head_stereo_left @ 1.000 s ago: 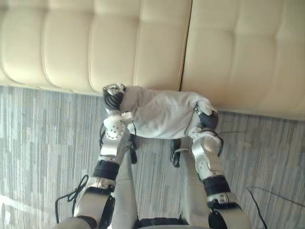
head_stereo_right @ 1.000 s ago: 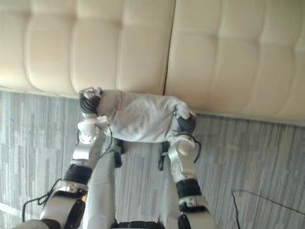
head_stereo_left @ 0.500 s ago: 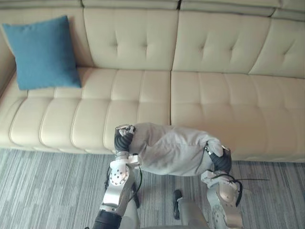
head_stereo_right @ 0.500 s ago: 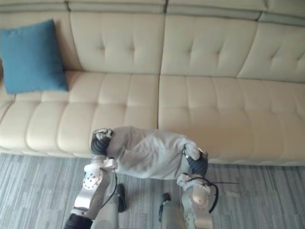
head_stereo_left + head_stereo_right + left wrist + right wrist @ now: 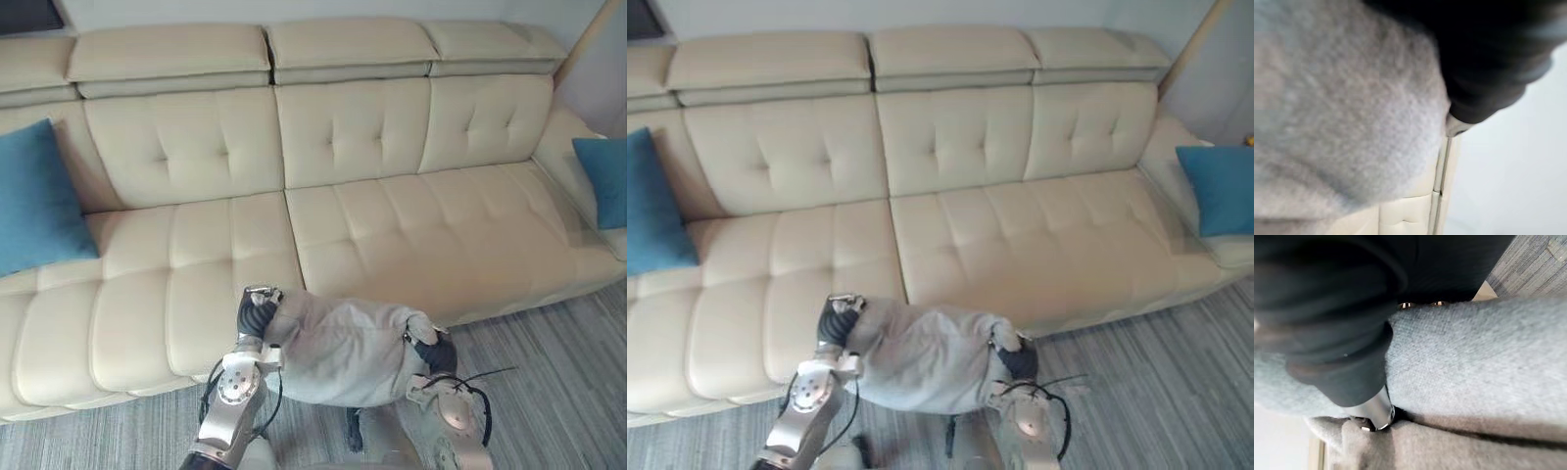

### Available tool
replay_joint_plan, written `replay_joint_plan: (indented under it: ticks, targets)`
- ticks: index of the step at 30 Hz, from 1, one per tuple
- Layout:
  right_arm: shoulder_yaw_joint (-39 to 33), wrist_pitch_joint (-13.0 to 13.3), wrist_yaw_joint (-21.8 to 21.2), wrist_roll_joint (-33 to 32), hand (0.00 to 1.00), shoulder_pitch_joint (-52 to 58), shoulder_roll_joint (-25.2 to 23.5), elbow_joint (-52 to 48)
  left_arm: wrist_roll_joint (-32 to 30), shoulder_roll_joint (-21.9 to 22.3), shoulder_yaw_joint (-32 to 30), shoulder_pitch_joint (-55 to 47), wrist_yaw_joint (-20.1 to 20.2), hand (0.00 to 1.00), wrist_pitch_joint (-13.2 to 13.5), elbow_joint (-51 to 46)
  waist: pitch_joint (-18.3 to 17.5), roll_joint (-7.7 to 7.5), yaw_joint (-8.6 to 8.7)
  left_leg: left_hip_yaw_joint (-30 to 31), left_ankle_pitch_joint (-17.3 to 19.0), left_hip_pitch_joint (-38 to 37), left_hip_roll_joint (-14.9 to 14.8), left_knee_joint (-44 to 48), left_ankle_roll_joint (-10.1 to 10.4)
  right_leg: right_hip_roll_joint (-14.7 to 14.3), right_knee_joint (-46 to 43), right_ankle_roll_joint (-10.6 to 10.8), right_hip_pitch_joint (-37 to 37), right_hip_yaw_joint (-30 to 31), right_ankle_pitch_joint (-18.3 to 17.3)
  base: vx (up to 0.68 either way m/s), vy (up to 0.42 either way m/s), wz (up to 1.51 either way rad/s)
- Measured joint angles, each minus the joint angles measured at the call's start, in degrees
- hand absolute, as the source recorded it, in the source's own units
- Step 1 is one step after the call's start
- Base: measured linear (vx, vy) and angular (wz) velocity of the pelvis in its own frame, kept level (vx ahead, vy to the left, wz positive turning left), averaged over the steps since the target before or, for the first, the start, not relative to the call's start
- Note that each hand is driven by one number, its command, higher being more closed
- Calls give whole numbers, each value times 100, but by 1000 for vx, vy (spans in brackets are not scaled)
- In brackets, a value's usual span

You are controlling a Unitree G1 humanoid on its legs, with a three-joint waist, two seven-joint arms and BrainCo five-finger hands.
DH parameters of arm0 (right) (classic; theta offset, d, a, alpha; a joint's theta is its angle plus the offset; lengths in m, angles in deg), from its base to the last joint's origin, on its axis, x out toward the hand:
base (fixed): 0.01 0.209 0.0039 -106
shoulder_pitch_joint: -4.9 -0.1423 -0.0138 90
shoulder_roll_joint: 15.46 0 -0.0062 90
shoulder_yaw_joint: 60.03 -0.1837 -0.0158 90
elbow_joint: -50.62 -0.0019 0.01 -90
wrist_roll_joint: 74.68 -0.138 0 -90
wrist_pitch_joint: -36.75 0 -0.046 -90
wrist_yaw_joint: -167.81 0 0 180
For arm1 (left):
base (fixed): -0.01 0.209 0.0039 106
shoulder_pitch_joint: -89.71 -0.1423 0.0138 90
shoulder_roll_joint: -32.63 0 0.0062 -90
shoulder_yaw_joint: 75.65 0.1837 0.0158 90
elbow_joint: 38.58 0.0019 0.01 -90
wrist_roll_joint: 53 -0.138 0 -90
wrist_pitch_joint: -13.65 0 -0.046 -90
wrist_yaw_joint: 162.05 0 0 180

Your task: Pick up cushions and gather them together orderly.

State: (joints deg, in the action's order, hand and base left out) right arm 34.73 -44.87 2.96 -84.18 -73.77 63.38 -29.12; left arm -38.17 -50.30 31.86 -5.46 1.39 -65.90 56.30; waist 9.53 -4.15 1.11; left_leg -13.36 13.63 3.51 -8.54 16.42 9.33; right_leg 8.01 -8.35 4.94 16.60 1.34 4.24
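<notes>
Since the earlier frames the head camera has swung upward, so the whole scene has shifted. This is a change of view, but the hands have also lifted the grey cushion. The grey cushion stays between the two hands as before.

1. Position. The grey cushion hangs off the floor, in front of the seat edge of the sofa. The left hand is at one end and the right hand is at the other.
2. Hand state. The dark covers press into the fabric in both wrist views. Both hands are clenched into the cloth.
3. Other cushions. The left blue cushion leans against the backrest at one end of the sofa. The right blue cushion rests at the opposite end, well apart from it.
4. Handling. The grey cushion looks light, soft and easily deformed (it sags and creases between the hands). It is probably not fragile, and the cloth gives good friction. Hold it at opposite ends with steady inward pressure, because a loose squeeze may let the middle droop or an end slip out.
5. Task status. Gathering appears to be at an early stage, since the three cushions are in separate places.
</notes>
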Motion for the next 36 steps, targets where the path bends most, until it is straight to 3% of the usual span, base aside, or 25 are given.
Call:
replay_joint_plan:
  ticks: [1,3,5,7,8,10,12,14,15,17,18,19,22,29,36]
  targets:
    - [1,-15,-2,61,100,-95,164,37,4,120,43,13,0,100,-15,157,23,230,51,172,39,-66,-83,-45,66,-130,-257,-61,45,-42,-116,254,-201,7]
    - [-10,-18,-4,62,100,-207,316,36,4,128,172,19,2,100,-14,178,-11,467,41,308,97,-100,-291,-140,165,-373,-841,-172,307,-82,-466,273,-188,-5]
    - [-12,-32,-6,56,100,-139,278,18,29,153,232,21,22,100,-13,201,-15,524,99,538,39,-81,-578,254,294,-571,-1219,-366,235,-406,-960,306,-212,29]
    - [-16,-65,-8,48,100,-42,268,-58,112,205,268,8,43,100,-14,227,-15,524,122,867,-50,266,-776,1140,147,-665,-1214,-506,-27,-643,-1059,250,-208,46]
    - [-25,-78,-8,44,100,147,274,-368,121,270,274,-3,50,100,-15,238,-18,531,89,908,-447,709,-970,2191,-307,-743,-1106,-620,-367,-814,-1145,280,-218,37]
    - [-42,-75,-7,31,100,265,280,-714,126,313,275,-1,57,100,-15,237,-19,523,18,833,-724,1053,-1043,2813,-309,-705,-901,-701,-674,-896,-1178,289,-163,30]
    - [-146,-72,-5,33,100,261,284,-947,157,392,287,4,77,100,-16,236,-31,540,-98,564,-495,1192,-966,2821,-396,-636,-737,-712,-855,-918,-1183,205,-56,20]
    - [-278,-50,7,35,100,227,293,-968,168,450,344,10,107,100,-23,236,-41,546,-108,412,-334,1233,-713,2247,-445,-517,-613,-711,-1021,-1088,-1182,140,24,47]
    - [-364,-43,11,40,100,194,299,-963,167,492,397,7,132,100,-34,237,-45,547,-120,370,-329,1147,-464,1462,-433,-434,-521,-708,-1164,-1213,-1180,120,75,43]
    - [-448,-43,12,49,100,99,315,-931,164,529,414,5,170,100,-54,234,-83,633,-165,396,-952,912,-207,307,-549,-468,-494,-618,-1221,-1208,-1204,120,129,20]
    - [-447,-47,12,61,100,29,224,-833,163,428,429,12,173,100,-78,244,-122,589,-179,373,-906,719,-129,-31,-404,-475,-425,-467,-1297,-1113,-1261,129,152,-2]
    - [-447,-51,12,65,100,45,135,-795,162,337,444,-18,173,100,-96,243,-174,488,-193,325,-999,534,16,-321,-446,-383,-316,-380,-1369,-1006,-1199,89,95,0]
    - [-446,-52,12,177,100,69,21,-794,104,291,457,-16,173,100,-118,237,-250,456,-183,163,-1194,65,307,-946,-575,-196,43,-211,-1662,-855,-1105,81,112,-8]
    - [-431,-59,97,380,100,-300,48,-794,-117,67,469,217,71,100,-119,-158,-381,497,-166,-27,-1494,-168,517,-1660,-667,-106,518,-82,-1681,-665,-828,38,59,-13]
    - [-372,-56,414,657,100,-1833,386,-659,-175,-120,231,1357,-375,100,-116,-174,-417,477,-140,-60,-1679,17,549,-1900,-705,-155,711,-106,-1433,-569,-639,-24,15,-6]
